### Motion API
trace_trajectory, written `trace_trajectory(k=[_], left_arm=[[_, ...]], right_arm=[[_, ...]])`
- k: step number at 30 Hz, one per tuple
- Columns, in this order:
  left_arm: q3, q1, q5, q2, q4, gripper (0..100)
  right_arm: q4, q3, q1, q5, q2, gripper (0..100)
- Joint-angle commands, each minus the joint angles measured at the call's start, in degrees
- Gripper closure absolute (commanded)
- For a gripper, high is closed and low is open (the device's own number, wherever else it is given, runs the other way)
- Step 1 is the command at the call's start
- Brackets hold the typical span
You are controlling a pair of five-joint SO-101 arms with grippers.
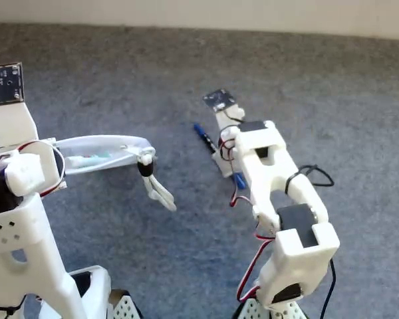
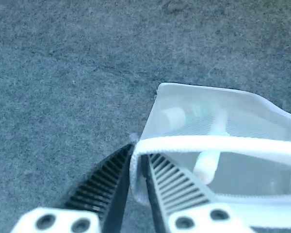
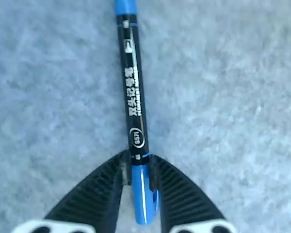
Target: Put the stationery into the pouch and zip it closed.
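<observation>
Translucent white mesh forms the pouch (image 1: 100, 149), which hangs above the grey carpet (image 1: 120, 66) on the left side of the high view. The left gripper (image 2: 137, 154) is clamped on the pouch's rim band close to one corner. Two pale stick-shaped items (image 2: 177, 116) already lie inside the pouch (image 2: 233, 124), visible through the mesh; their exact kind cannot be told.

To the right, well apart from the pouch, a blue-and-black marker pen (image 1: 204, 135) lies at a slant beneath the other arm. The right gripper (image 3: 138, 160) is closed around the marker pen (image 3: 134, 107) near its blue end, so most of the barrel projects forward of the fingertips. Whether the pen is off the carpet yet cannot be told.

Stage, as judged: one item remains to be loaded, and the zip is not yet drawn.

Hazards, as judged:
(a) The grasp sits near one end of the pen, so the long free length could swing or slip between the ribbed pads when the pen is carried.
(b) The pouch hangs from a single pinch at its rim. The mouth may sag narrow, and the pen tip could catch on the mesh or the rim band instead of entering.
(c) A push from the pen could swing the soft pouch away.
(d) Tilting the pouch to help entry could let the items already inside slide out.
</observation>
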Motion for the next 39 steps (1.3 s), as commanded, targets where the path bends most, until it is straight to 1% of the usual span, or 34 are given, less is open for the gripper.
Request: trace_trajectory(k=[1, 4, 7, 9, 13, 16, 21, 29, 36, 39], left_arm=[[0.48, 0.48, -0.44, 0.92, 0.44, 100], [0.48, 0.48, -0.44, 0.92, 0.44, 100], [0.48, 0.48, -0.44, 0.92, 0.44, 100], [0.48, 0.48, -0.44, 0.92, 0.35, 100], [0.48, 0.48, -0.44, 0.92, 0.35, 100], [0.48, 0.48, -0.44, 0.92, 0.35, 100], [0.48, 0.48, -0.44, 0.92, 0.35, 100], [0.57, 0.48, -0.44, 0.92, 0.44, 100], [0.57, 0.48, -0.44, 0.92, 0.44, 100], [0.57, 0.48, -0.44, 0.92, 0.44, 100]], right_arm=[[8.22, -6.55, 1.98, 0.70, -1.01, 98.0], [17.89, -13.49, 2.68, 0.70, -0.92, 97.8], [24.04, -19.74, 3.12, 0.70, -0.75, 96.6], [25.80, -22.37, 3.21, 0.70, -0.75, 92.0], [26.15, -22.20, 3.21, 0.70, -0.66, 80.7], [25.89, -22.20, 2.86, 0.44, -0.66, 78.9], [21.05, -20.97, -0.04, 0.26, -0.48, 78.9], [3.38, -10.15, -5.41, 0.18, -0.57, 78.9], [-8.22, -3.21, -6.11, 0.26, -0.40, 78.9], [-9.71, -1.19, -6.81, 0.26, 1.98, 78.9]])
